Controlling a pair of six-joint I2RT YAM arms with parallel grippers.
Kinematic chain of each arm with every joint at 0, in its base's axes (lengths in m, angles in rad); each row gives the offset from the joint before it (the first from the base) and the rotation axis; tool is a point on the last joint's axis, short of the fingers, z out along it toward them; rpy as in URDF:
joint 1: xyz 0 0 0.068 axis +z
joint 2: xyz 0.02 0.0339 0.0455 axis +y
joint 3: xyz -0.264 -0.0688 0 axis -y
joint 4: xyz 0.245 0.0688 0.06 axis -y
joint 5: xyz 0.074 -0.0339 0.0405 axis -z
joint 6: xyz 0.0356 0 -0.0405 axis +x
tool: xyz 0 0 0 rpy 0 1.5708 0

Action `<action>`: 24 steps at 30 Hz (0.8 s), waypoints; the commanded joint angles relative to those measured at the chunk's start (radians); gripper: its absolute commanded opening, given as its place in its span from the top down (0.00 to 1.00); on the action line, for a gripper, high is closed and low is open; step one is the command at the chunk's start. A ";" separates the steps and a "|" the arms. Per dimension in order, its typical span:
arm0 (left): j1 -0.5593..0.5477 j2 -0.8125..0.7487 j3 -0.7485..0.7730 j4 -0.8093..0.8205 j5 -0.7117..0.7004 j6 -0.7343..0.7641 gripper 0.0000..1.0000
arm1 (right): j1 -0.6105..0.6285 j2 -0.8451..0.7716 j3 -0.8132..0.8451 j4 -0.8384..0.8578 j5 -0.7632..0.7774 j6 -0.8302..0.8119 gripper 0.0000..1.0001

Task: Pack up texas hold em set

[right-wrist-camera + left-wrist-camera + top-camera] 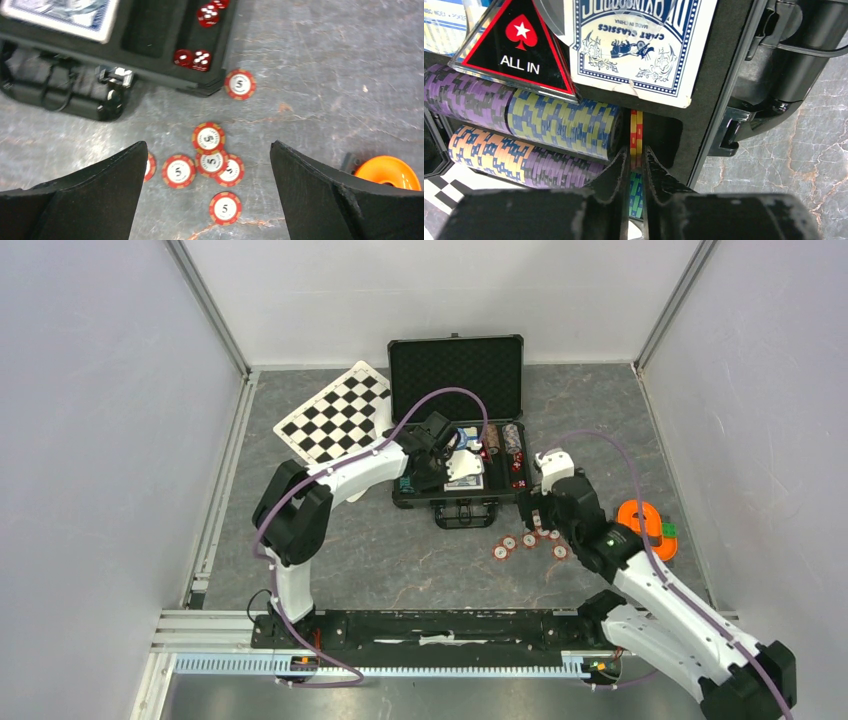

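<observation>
Left fingers [659, 175] narrow, edge-on chips [636, 132] in the gap, grip uncertain; right fingers [100, 185] spread wide above loose red chips [212, 162].
Step, as judged: gathering chips off the desk [325, 75]; next, the right lowers onto one. Open case [455, 365] holds chip rows [559, 125], card deck [639, 45], ALL IN plaque [519, 45], red dice [192, 57].

We see bright, even light from overhead, with only faint, soft shadows. Our right wrist view is smeared, its dice [192, 57] soft. In the left wrist view, the near fingers [664, 190] blur.
</observation>
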 commanded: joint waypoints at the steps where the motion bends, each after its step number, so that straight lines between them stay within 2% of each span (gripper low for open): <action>1: 0.006 0.031 0.024 -0.006 -0.068 0.042 0.78 | -0.074 0.085 0.059 0.053 0.069 0.048 0.02; 5: 0.006 0.039 0.022 0.022 -0.120 0.032 0.62 | -0.153 0.120 0.060 0.140 -0.006 0.054 0.02; 10: 0.004 0.025 0.013 0.085 -0.122 -0.002 0.56 | -0.221 0.159 0.044 0.183 -0.054 0.061 0.02; 14: 0.002 0.003 -0.008 0.148 -0.161 -0.021 0.55 | -0.274 0.166 0.021 0.222 -0.112 0.071 0.02; 24: -0.012 -0.047 -0.084 0.298 -0.275 -0.040 0.58 | -0.287 0.168 0.005 0.240 -0.171 0.066 0.02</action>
